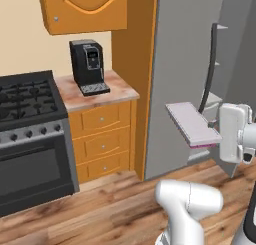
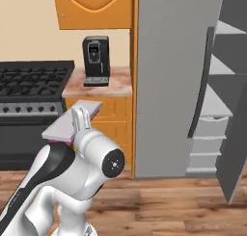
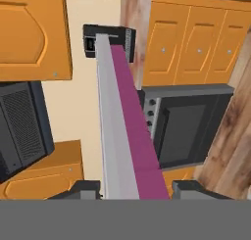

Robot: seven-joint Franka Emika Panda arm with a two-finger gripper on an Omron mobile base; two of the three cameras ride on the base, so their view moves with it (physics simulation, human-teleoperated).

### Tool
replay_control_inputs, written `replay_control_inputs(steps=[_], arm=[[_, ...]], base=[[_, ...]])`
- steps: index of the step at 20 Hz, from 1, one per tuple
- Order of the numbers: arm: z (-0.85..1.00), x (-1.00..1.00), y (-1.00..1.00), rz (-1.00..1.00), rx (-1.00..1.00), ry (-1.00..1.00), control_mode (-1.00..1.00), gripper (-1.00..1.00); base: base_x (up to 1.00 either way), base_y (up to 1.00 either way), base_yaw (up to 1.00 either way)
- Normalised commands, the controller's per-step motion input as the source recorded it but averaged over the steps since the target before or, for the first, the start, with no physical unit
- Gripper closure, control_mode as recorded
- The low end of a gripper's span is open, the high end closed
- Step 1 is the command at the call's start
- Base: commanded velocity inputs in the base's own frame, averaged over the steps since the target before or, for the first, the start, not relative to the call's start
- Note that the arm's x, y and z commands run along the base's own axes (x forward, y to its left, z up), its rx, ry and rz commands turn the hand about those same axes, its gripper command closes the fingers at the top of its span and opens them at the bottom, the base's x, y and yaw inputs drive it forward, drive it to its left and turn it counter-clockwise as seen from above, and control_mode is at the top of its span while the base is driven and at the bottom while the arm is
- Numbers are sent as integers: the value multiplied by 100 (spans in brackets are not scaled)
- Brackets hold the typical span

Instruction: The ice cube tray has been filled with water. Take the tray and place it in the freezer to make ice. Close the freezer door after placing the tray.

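- In front of the freezer (image 1: 185,64), above the wooden floor (image 1: 115,204), the ice cube tray (image 1: 192,123) is held in the air, roughly level, its pale top up and its magenta edge underneath.
- The gripper (image 3: 135,191) has its jaws closed on one end of the tray; in the hand view the tray runs away from the dark fingertips (image 3: 188,189), seen edge-on.
- The freezer door (image 1: 235,84) stands swung open to the right, the neighbouring closed door's dark curved handle (image 1: 210,64) just behind the tray in the left base view; grey shelves (image 2: 217,105) show inside.
- To the left, a black coffee machine (image 1: 89,66) stands on the worktop (image 1: 95,96) over orange drawers (image 1: 102,139), beside the black stove (image 1: 30,119).
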Motion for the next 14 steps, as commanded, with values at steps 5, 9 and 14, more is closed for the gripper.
replay_control_inputs(steps=[5, 9, 14], arm=[[0, 0, 0, 0, 0, 0, 100, 100], [0, 0, 0, 0, 0, 0, 100, 100], [0, 0, 0, 0, 0, 0, 100, 100]], base=[[0, -46, -39], [2, -38, -35], [12, -33, -33]])
